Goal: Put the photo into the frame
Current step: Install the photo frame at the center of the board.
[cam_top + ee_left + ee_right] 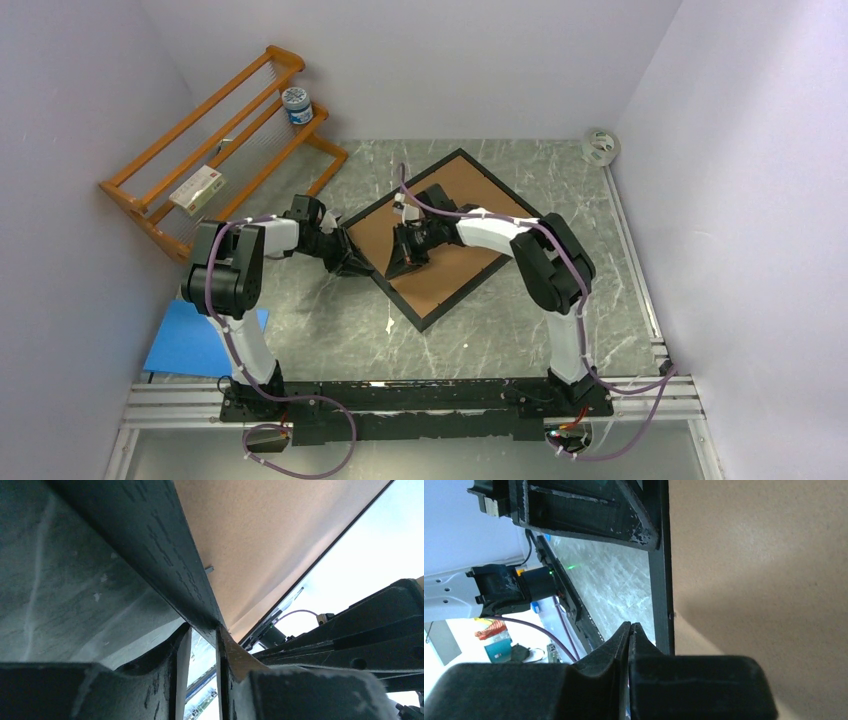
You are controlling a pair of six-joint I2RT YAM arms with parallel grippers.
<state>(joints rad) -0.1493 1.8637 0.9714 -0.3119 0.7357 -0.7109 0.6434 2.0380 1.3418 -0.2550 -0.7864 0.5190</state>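
**Top view.** 1 thin black rectangular frame [441, 168] lies flat, turned cornerwise, on the grey-green marbled bench [330, 320]. 1 brown fibreboard backing board [455, 275] fills its opening. The left tool [352, 262] is at the frame's lower-left rail and the right tool [400, 268] is over the frame's left part. 1 orange wooden rack [200, 118] at far left carries 1 white box [197, 188], print too small to read, and 1 blue-lidded jar [297, 104]. 1 blue sheet [195, 340] lies near left and 1 tape roll [601, 147] far right.

**Left wrist.** The left tool [204, 630] is nearly closed, with a narrow slit of light between its fingers. The frame [165, 555] rail sits at their tips; cannot tell whether it is gripped. The board [280, 525] is matte and grainy. 1 small metal tab [209, 570] projects from the rail.

**Right wrist.** The right tool [630, 626] is clenched, tips meeting, just beside the frame [663, 580] rail. The board [764, 580] is smooth tan.
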